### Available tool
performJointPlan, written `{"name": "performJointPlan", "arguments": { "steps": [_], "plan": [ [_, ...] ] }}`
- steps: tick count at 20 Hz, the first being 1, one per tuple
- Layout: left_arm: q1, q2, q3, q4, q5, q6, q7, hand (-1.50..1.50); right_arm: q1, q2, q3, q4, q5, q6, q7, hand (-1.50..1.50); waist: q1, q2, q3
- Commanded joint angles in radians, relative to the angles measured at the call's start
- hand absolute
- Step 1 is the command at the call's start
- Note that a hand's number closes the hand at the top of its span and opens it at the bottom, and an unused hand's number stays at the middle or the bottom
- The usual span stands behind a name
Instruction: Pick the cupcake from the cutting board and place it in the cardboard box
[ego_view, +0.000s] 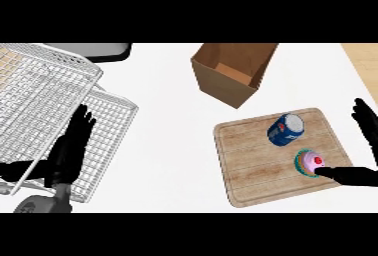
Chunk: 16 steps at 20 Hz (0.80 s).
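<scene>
A white counter (170, 150) fills most of the view, its surface plain and evenly lit, with no visible shadows beside the objects standing on it. At the left, a white wire rack (52, 100) rests on the counter, its grid of thin bars set at a slant and reaching the view's left edge. Behind the rack, at the upper left, lies part of a dark panel (107, 51) with a grey face. At the upper right corner, a strip of pale wood (363, 62) borders the counter.
</scene>
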Motion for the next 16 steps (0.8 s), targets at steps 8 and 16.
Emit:
{"name": "performJointPlan", "arguments": {
  "steps": [8, 16],
  "plan": [
    [0.049, 0.211, 0.046, 0.087, -0.242, 0.093, 0.041, 0.00, 0.158, 0.040, -0.048, 0.000, -0.081, 0.111, -0.400, -1.50, -0.032, -0.009, 0.017],
    [0.010, 0.223, 0.059, 0.065, -0.290, 0.074, 0.080, 0.00, 0.210, -0.235, -0.048, 0.036, 0.150, 0.148, -0.369, -1.50, 0.006, -0.002, 0.009]
  ]
}}
